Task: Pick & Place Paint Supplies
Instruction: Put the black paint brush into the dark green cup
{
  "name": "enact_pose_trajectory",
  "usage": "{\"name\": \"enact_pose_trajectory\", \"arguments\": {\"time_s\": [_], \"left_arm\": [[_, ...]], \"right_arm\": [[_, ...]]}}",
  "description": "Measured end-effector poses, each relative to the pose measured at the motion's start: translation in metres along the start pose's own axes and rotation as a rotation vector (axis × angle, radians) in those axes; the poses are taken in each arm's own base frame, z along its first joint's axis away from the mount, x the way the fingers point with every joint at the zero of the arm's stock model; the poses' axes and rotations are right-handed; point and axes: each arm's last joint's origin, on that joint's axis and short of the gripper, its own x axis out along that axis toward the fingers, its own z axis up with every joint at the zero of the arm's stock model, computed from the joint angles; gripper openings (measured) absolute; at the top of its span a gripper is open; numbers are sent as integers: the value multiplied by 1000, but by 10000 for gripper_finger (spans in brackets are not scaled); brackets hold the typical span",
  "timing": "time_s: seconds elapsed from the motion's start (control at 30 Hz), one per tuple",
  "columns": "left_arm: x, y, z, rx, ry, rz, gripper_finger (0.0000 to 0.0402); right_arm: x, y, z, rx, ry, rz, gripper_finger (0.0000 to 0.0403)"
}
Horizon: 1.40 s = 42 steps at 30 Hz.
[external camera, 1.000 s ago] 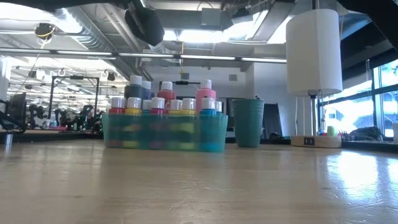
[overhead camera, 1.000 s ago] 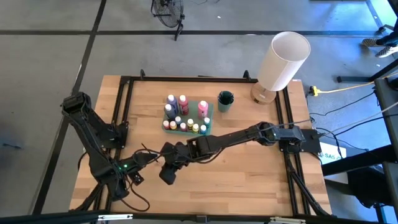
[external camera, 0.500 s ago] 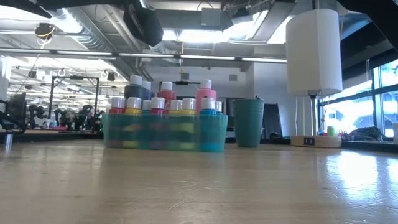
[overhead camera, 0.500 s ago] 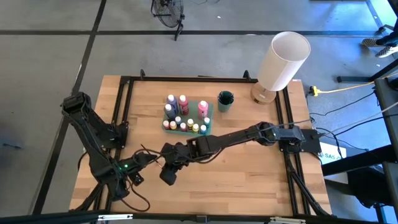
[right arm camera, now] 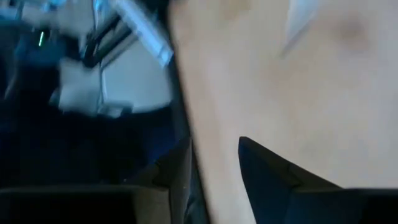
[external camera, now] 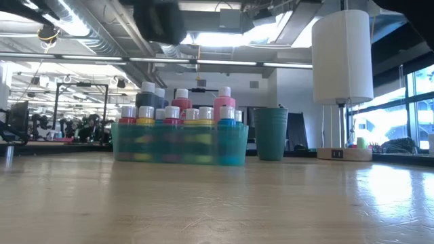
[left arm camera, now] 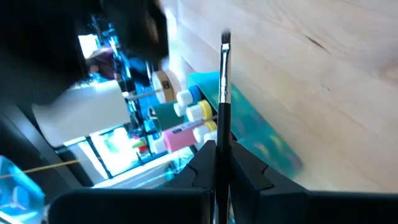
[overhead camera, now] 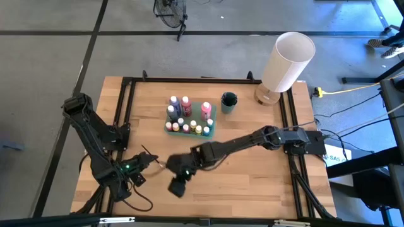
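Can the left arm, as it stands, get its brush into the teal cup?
Probably yes: the left gripper is shut on the brush, though the tray of paint bottles stands between it and the teal cup, with the right gripper aside.

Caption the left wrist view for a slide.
Left gripper shut on a thin paintbrush, bristles pointing past the teal tray of paint bottles.

I'm running this in what looks like a big open industrial lab or workshop hall. Behind the wooden table (external camera: 217, 203), exposed ceiling ducts (external camera: 102, 30) and strip lights (external camera: 203, 62) run overhead, with racks of equipment (external camera: 74, 125) far off behind it. Around the table lies bare grey concrete floor (overhead camera: 57, 50) with dark lines, cables (overhead camera: 353, 88) trailing beside it, and a floor fan (overhead camera: 170, 12) beyond its far edge.
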Motion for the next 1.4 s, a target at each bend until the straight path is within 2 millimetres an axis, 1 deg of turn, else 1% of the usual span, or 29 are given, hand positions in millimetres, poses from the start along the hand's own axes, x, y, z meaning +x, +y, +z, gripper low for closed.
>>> {"name": "enact_pose_trajectory", "arguments": {"time_s": [0.13,0.3,0.37,0.5,0.63,0.77,0.83,0.93,1.0,1.07,1.13,1.17,1.23,1.3,1.4], "left_arm": [[0,0,-4,-81,20,0,16],[-8,13,-22,-297,7,22,16],[-14,22,-33,-406,-27,18,16],[-30,38,-55,-662,-159,-1,16],[-41,46,-75,-920,-365,-8,16],[-45,46,-84,-1139,-662,-69,16],[-46,43,-85,-1206,-866,-95,16],[-43,32,-85,-1249,-1137,-62,16],[-39,24,-86,-1279,-1248,-16,16],[-33,18,-88,-1307,-1308,24,16],[-27,13,-87,-1317,-1312,54,16],[-23,11,-87,-1314,-1306,63,16],[-16,11,-84,-1310,-1284,68,16],[-9,11,-80,-1307,-1261,67,16],[1,13,-74,-1305,-1273,57,16]], "right_arm": [[6,19,-25,-31,96,51,141],[12,43,-51,-77,177,135,142],[14,53,-61,-101,174,154,142],[17,73,-72,-226,55,191,141],[18,87,-78,-453,-90,182,140],[17,100,-83,-703,-254,139,140],[16,106,-84,-804,-322,112,140],[14,117,-87,-956,-455,74,140],[10,128,-89,-1066,-588,31,140],[5,140,-93,-1155,-722,-51,140],[-1,148,-98,-1174,-839,-168,140],[-4,152,-100,-1150,-901,-231,140],[-12,157,-100,-1041,-1011,-358,140],[-17,156,-97,-959,-1066,-463,140],[-19,151,-90,-907,-1089,-569,140]]}}
